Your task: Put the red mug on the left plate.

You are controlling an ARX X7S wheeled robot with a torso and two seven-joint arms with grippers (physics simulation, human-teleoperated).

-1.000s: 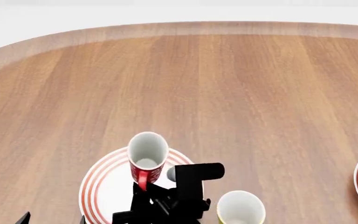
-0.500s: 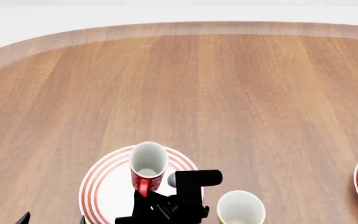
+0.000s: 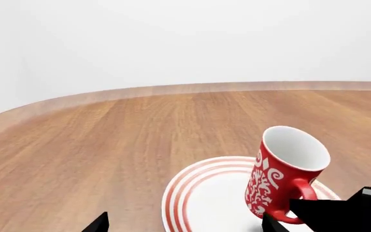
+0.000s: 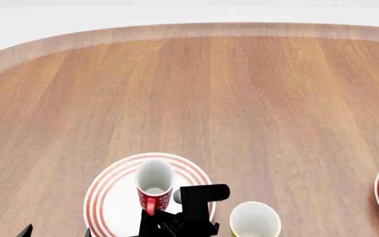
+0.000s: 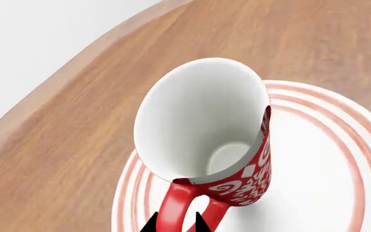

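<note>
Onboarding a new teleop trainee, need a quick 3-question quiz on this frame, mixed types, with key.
1. True or false: the red floral ceramic mug is over bare wood, well clear of the round white red-ringed plate.
2. The right pincer grips the mug by its: A) rim, B) handle, C) base.
3. Fill in: in the head view, the plain mug just right of that plate is coloured ___.

Key: 1 false, it is over the plate and tilted. 2 B. 3 yellow.
</note>
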